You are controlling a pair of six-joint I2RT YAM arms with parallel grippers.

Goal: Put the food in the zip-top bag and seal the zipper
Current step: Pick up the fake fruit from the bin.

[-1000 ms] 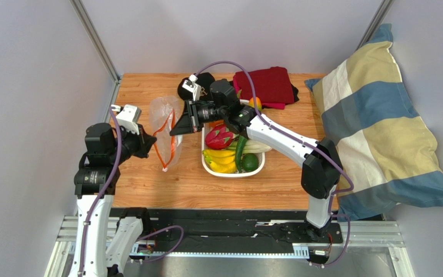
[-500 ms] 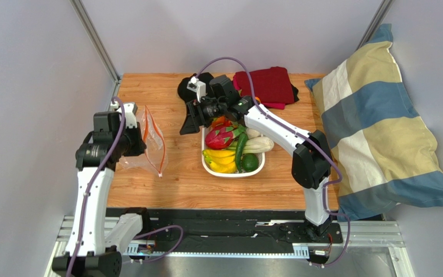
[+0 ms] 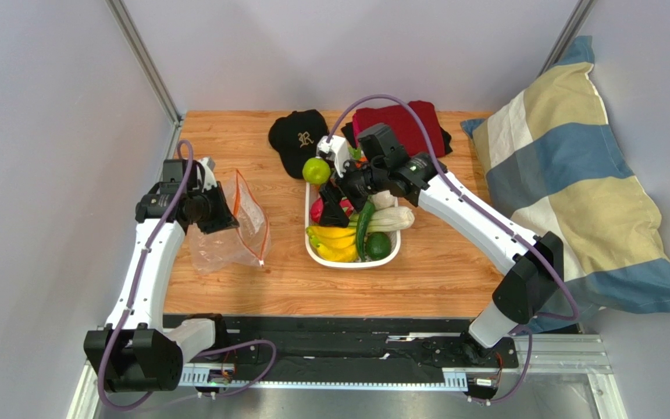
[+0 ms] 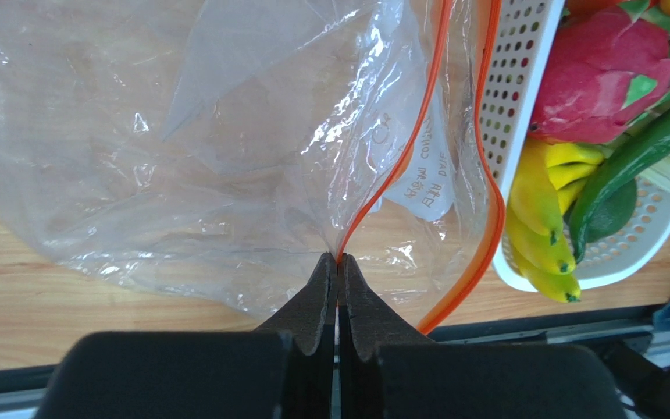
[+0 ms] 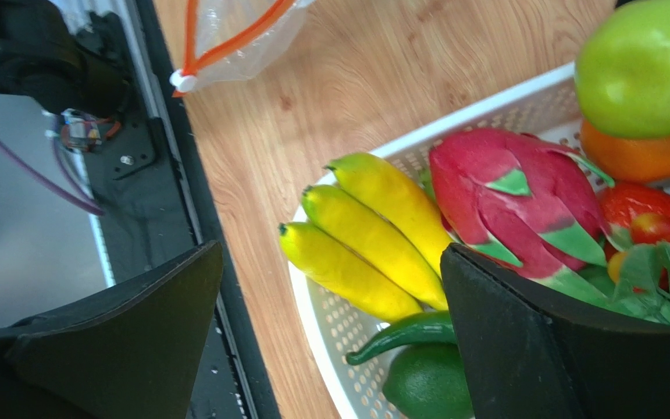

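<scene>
Left hand point(image 4: 338, 262) pinching zip-top bag point(image 4: 181, 131) at zipper point(image 4: 397, 168), right hand point(image 5: 330, 253) spread over basket point(image 5: 487, 109), seemingly near dragon fruit point(image 5: 504, 201)

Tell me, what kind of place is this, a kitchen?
Probably a robot test booth, not a kitchen: plain grey panels box in a wooden table, a metal rail runs along its near edge, and the props are mismatched: fruit basket, cap, pillow.
</scene>
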